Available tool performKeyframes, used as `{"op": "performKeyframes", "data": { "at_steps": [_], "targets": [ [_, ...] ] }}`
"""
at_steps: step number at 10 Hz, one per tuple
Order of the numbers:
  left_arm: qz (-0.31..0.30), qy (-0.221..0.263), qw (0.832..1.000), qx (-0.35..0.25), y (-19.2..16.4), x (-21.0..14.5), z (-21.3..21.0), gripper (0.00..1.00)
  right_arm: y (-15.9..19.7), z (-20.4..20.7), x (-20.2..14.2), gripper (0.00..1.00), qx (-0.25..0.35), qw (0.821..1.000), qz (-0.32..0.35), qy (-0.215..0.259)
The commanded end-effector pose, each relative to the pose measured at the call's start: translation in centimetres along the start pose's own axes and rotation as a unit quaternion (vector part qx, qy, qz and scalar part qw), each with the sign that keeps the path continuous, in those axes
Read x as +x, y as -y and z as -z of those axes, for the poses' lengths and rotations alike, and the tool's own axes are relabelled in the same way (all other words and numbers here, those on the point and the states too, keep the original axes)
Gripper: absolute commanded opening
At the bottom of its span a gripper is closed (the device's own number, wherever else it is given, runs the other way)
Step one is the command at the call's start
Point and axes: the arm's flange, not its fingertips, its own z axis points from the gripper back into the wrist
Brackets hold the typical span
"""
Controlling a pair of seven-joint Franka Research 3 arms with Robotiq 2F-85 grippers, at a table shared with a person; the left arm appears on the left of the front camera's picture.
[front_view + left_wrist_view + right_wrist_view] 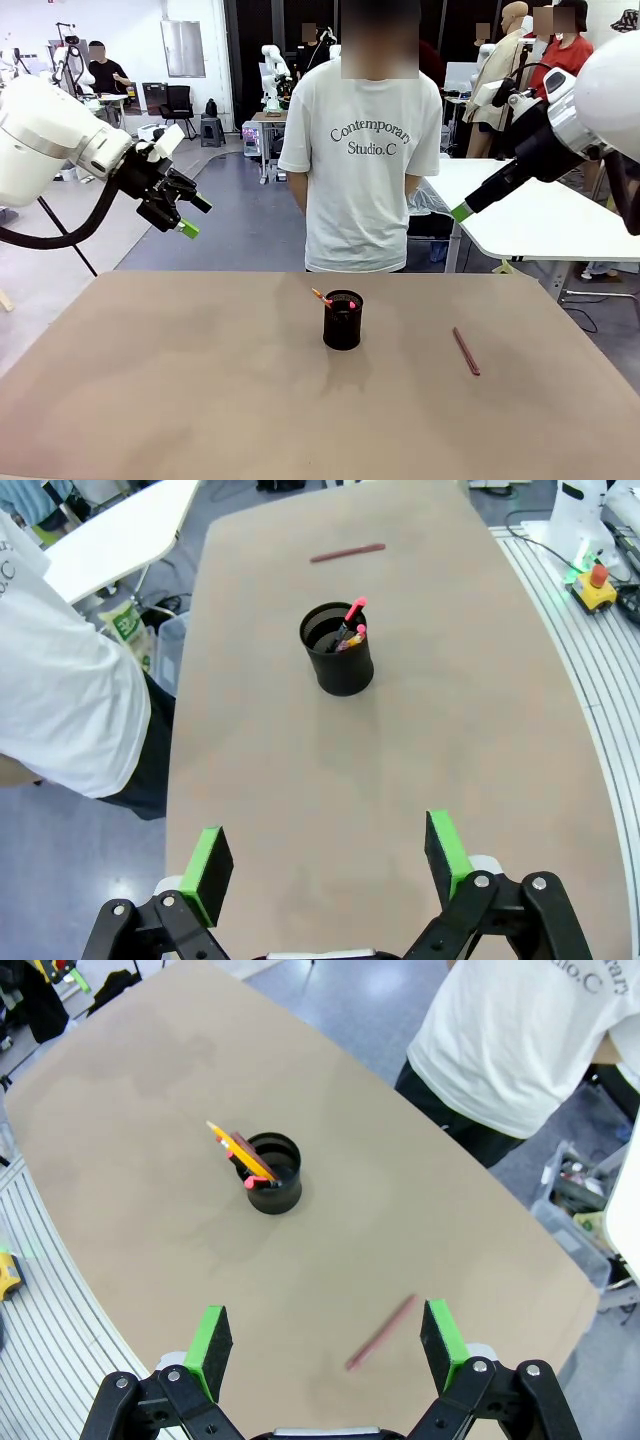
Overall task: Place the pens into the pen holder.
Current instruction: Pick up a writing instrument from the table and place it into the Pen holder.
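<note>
Front cam: pen holder (342,322) sits in the middle of the table (180,390) in front of the person (358,170), the reddish-pink pen (466,351) lies flat well off to its right, and the left gripper (195,217) and right gripper (462,211) both hang high above the table. Left wrist cam: left gripper (328,855) jaws spread wide and empty, pen holder (340,665) below with a red-tipped pen (355,608) and a yellow-orange pencil (352,637) standing in it, reddish-pink pen (347,552) lying beyond. Right wrist cam: right gripper (327,1345) jaws wide too, nothing between them, reddish-pink pen (380,1333) on the table near the fingers, pen holder (275,1192) farther off with the pencil (235,1147) leaning out.
</note>
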Motion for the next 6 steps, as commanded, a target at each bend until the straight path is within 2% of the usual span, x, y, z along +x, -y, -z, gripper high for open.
{"op": "performKeyframes", "data": {
  "at_steps": [1, 6],
  "targets": [
    [0.0, 0.0, 1.0, -0.005, -0.23, 0.04, -0.26, 1.0, 0.11, -0.06, -0.05, 1.0, 0.005, 1.0, 0.0, 0.003],
    [0.0, 0.0, 1.0, -0.005, -0.23, 0.04, -0.26, 1.0, 0.0, 0.0, 0.0, 1.0, 0.0, 1.0, 0.0, 0.0]
  ]
}}
